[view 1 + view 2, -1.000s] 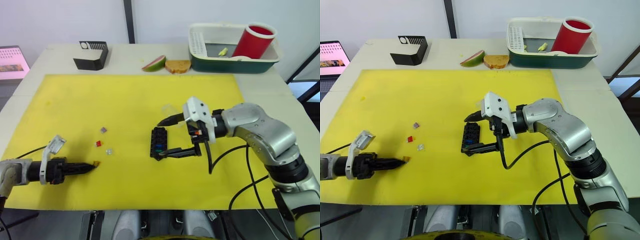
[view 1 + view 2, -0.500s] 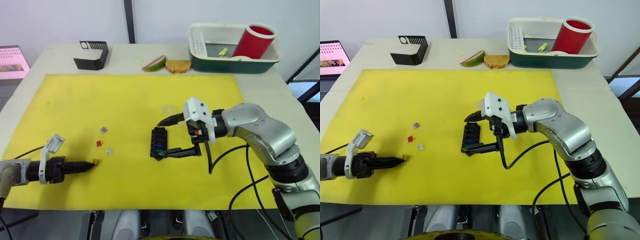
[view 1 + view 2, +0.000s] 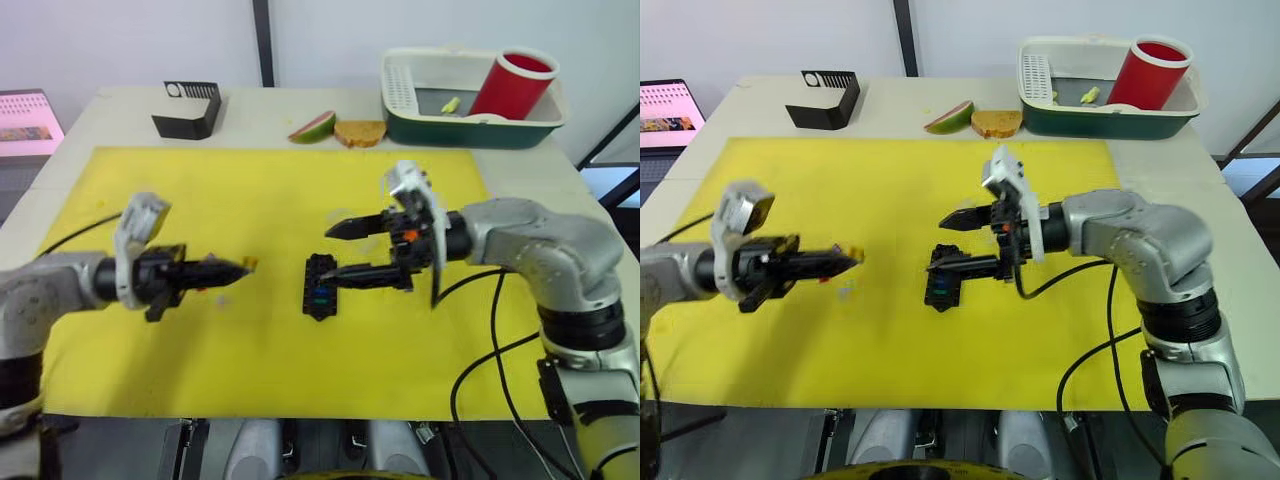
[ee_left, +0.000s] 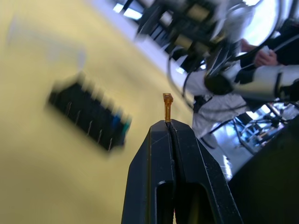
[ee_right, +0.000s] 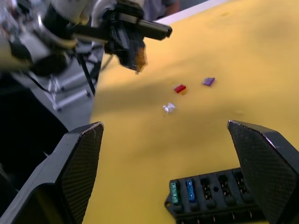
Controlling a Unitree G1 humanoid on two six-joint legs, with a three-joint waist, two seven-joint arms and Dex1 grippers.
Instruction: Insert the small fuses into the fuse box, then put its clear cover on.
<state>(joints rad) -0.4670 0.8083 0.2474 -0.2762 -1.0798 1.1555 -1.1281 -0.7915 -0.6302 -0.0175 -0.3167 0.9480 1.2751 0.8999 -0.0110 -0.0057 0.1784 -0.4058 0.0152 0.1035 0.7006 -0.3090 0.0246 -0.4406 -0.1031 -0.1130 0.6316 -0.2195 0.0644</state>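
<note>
Left fingers [image 3: 243, 266] pinch a tiny amber translucent blade fuse [image 4: 167, 100] above the yellow mat [image 3: 250, 190]
Right fingers [image 3: 328, 253] spread wide over the small black slotted fuse box [image 3: 319, 287], holding green and blue fuses; red, purple, clear fuses [image 5: 180, 88] lie loose on the mat

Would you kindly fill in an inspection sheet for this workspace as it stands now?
Surface: yellow mat on a pale table.
Job's things: fuse box on the mat, green and blue fuses seated at one end; red fuse, purple fuse and clear fuse loose on the mat.
Clutter: black stand, fruit slice, bread, bin holding a red cup.
Grippers: left gripper shut on an orange fuse; right gripper open over the fuse box.
Cables: black cable beside the right arm.
Surroundings: screen off the table's left.
</note>
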